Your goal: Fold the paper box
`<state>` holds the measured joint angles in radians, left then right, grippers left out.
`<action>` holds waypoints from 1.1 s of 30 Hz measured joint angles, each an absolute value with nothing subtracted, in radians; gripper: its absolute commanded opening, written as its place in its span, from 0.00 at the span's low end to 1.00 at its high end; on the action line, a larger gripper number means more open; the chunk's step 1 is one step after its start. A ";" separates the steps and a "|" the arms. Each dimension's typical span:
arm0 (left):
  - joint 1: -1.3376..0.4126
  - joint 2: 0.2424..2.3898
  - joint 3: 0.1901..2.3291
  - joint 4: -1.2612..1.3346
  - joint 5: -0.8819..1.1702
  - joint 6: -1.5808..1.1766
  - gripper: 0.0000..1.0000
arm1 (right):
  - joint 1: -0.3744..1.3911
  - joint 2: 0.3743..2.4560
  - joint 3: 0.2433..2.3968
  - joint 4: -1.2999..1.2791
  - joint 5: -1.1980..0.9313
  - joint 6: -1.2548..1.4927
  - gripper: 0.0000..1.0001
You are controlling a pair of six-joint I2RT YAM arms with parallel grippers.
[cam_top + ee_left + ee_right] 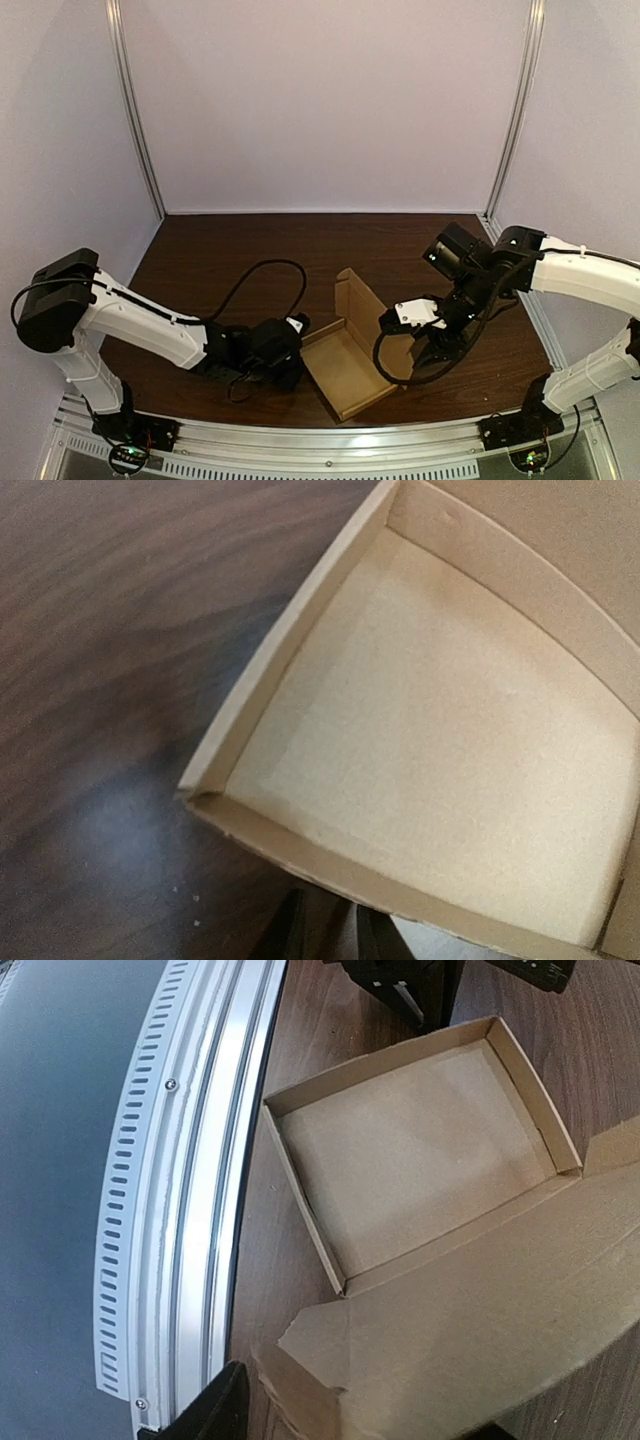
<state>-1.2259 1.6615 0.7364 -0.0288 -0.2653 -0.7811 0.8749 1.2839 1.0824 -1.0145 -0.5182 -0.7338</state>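
Note:
The brown paper box (345, 365) lies on the dark table near the front edge as a shallow tray (410, 1160) with its walls up. Its lid (357, 297) is raised at the right side. My left gripper (292, 352) rests low at the tray's left wall. In the left wrist view its fingers (290, 935) stand close together outside the wall, with the tray (430, 750) beyond them and the tips hidden. My right gripper (400, 322) is beside the lid. Its fingers (215, 1410) are wide apart, and the lid (500, 1300) passes between them.
An aluminium rail (330, 440) runs along the near table edge, close to the tray (190, 1160). A black cable (265, 270) loops over the table behind the left gripper. Another cable (390, 370) hangs under the right wrist. Pale walls enclose the table.

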 measured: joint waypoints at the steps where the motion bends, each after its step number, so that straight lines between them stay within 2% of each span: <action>1: -1.226 1.668 0.751 -0.030 -0.272 -0.768 0.21 | 0.875 1.283 1.082 -1.015 -0.518 -0.734 0.56; 7: -1.185 1.753 0.995 -0.083 -0.316 -0.593 0.21 | 0.875 1.283 1.080 -1.030 -0.535 -0.736 0.56; 11: -1.135 1.771 1.077 -0.104 -0.327 -0.508 0.25 | 0.875 1.277 1.081 -1.049 -0.542 -0.736 0.57; 14: -1.118 1.746 1.053 -0.109 -0.322 -0.453 0.31 | 0.875 1.252 1.082 -1.065 -0.535 -0.736 0.57; 16: -1.126 1.676 0.957 -0.049 -0.268 -0.402 0.34 | 0.872 1.225 1.091 -1.087 -0.520 -0.740 0.58; 19: -1.180 1.524 0.804 0.017 -0.172 -0.308 0.36 | 0.867 1.186 1.114 -1.118 -0.492 -0.757 0.58; 22: -1.264 1.457 0.780 0.070 -0.102 -0.236 0.38 | 0.865 1.165 1.143 -1.143 -0.462 -0.766 0.59; 27: -1.422 1.484 0.828 0.150 -0.131 -0.173 0.41 | 0.840 1.175 1.206 -1.156 -0.431 -0.770 0.60; 33: -1.515 1.621 0.953 0.156 -0.258 -0.211 0.42 | 0.808 1.197 1.254 -1.154 -0.426 -0.753 0.60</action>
<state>-1.5154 1.6215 0.9527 0.1562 -0.2577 -0.2108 0.8078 1.1969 1.2541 -1.1542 -0.4263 -0.7532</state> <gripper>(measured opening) 0.419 0.599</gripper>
